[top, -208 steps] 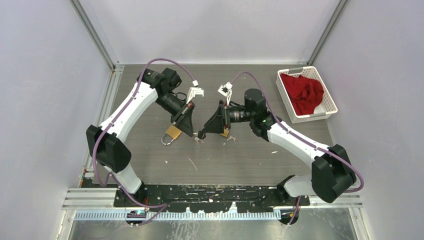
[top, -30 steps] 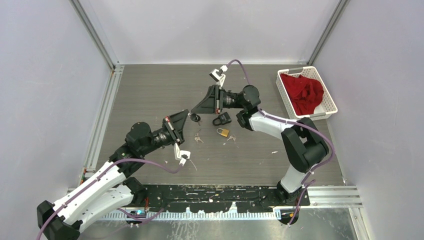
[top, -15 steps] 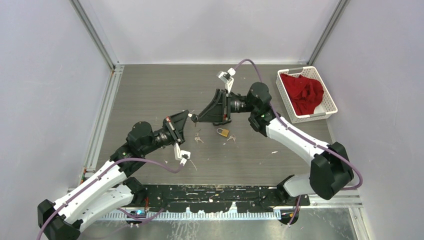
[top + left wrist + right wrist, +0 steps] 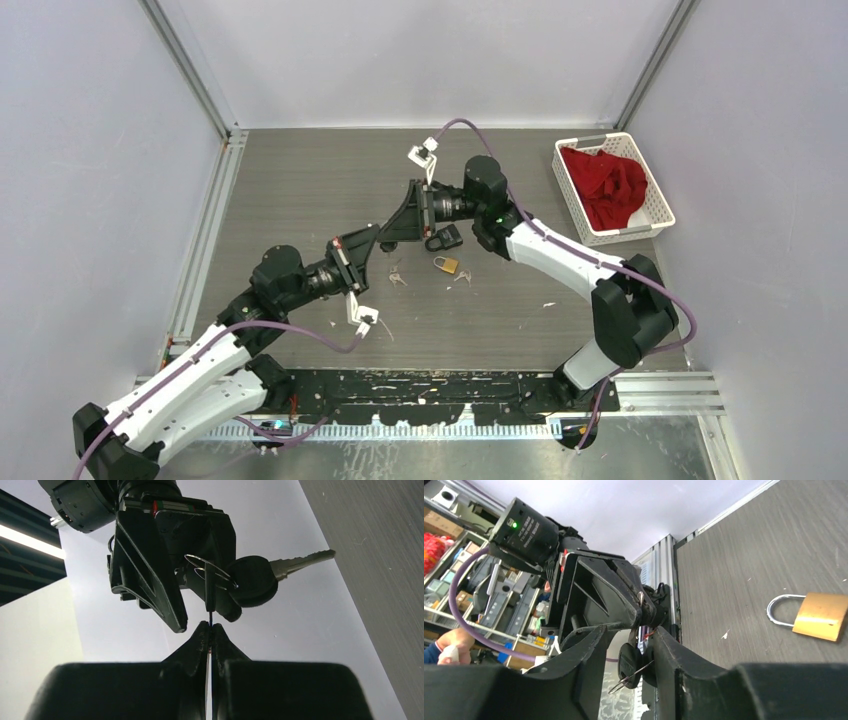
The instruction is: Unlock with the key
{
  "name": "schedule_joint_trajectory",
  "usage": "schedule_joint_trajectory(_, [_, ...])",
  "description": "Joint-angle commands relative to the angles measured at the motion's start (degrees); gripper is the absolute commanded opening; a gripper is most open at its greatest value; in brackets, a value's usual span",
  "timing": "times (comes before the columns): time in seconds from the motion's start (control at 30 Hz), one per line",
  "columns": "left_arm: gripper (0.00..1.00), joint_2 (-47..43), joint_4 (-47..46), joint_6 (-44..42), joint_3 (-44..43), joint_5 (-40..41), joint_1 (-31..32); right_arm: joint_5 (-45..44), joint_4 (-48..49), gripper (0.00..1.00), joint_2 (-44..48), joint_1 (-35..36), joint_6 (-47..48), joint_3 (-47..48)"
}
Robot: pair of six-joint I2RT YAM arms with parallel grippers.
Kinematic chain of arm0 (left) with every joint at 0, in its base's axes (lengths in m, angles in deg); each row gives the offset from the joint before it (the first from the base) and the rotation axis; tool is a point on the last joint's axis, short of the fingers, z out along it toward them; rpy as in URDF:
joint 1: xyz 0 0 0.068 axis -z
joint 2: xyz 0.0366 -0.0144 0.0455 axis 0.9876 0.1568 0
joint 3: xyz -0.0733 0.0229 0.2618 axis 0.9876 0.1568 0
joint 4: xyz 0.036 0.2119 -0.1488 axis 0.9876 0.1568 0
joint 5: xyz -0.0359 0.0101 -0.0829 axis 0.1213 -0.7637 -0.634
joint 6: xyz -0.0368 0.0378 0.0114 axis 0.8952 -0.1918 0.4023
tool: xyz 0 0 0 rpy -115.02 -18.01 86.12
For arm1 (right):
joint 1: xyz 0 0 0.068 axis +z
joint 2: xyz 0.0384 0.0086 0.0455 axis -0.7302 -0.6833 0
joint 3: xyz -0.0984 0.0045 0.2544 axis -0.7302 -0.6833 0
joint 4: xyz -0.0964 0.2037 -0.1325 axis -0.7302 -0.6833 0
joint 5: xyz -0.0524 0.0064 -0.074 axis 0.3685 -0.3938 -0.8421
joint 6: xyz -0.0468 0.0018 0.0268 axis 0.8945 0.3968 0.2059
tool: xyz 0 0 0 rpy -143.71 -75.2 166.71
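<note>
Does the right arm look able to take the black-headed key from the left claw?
Probably yes: the right claw stands open around the black-headed key, while the left claw pinches only the key's blade, leaving the key's head free.

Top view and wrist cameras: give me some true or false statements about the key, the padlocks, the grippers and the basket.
1. The left gripper is shut on the blade of the key. True.
2. The fingers of the right gripper flank the key's black head. True.
3. The brass padlock hangs from the right gripper. False: it lies on the table.
4. The key is in the black padlock. False: it is in the air between the grippers, and that padlock lies on the table.
5. The basket holds red cloth. True.
</note>
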Motion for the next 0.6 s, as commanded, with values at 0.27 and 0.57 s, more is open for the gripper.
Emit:
schedule_joint_trajectory(0.27, [0.0, 0.22, -4.0, -2.02, -1.04, 0.12, 0.12, -0.81, 24.48, 0.35, 2.53, -0.25, -16.39, -9.26])
schedule_joint_trajectory(0.57, [0.0, 1.39, -5.87, -2.93, -0.85, 2.28, 0.05, -5.24, 33.55, 0.43, 1.7, -1.18, -24.89, -13.49])
